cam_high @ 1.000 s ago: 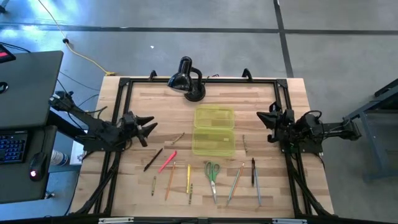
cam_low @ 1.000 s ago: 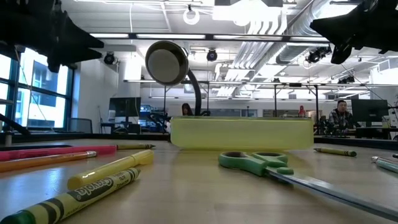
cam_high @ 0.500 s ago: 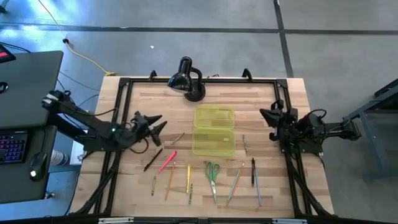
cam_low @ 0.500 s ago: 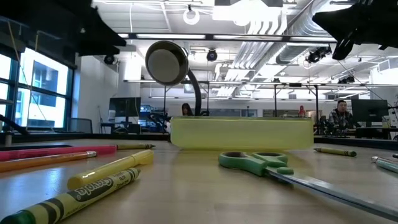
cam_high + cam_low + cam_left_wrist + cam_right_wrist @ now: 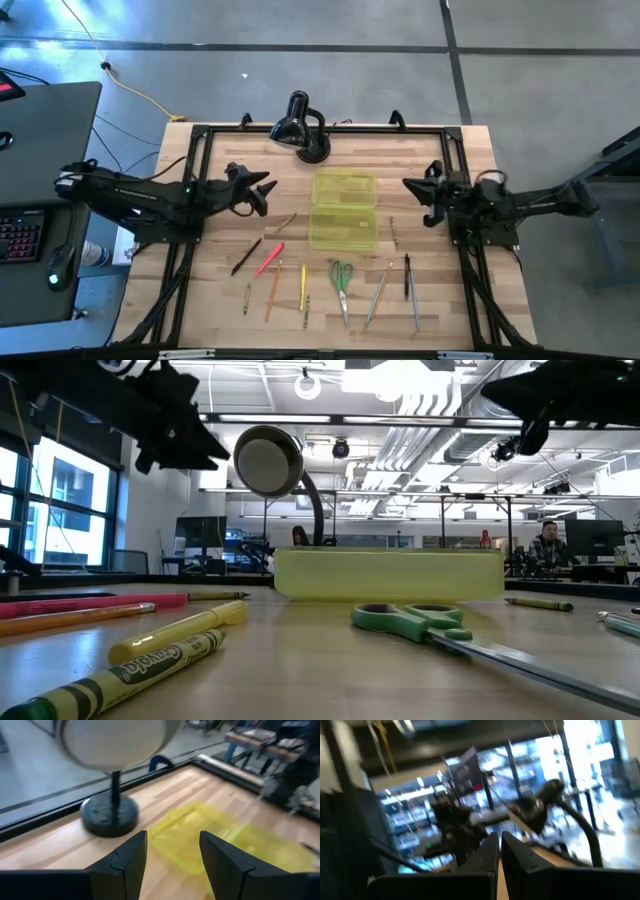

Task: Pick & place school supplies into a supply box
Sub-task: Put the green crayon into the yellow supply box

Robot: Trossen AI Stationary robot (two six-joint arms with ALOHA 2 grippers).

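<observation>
Left gripper (image 5: 262, 192): mine, fingers half open, empty, hanging above the table's left part.
Pencils (image 5: 272, 262): below and to the right of my left fingers, a loose row on the table, none lifted yet.
Lamp (image 5: 297, 127): ahead of my left gripper, off to one side, its base close to the box's far end.
Box (image 5: 344, 210): lid folded open, straight ahead of my left gripper, between my two hands; nothing inside that I can see.
Scissors (image 5: 342, 278): on the table just before the box, handles toward it.
Right gripper (image 5: 419, 195): mine, fingers pressed together, empty, held above the table just beside the box.
Risk: reaching forward with the left, I could clip the lamp; coming down among close-lying pencils, I could scatter or pinch two.
</observation>
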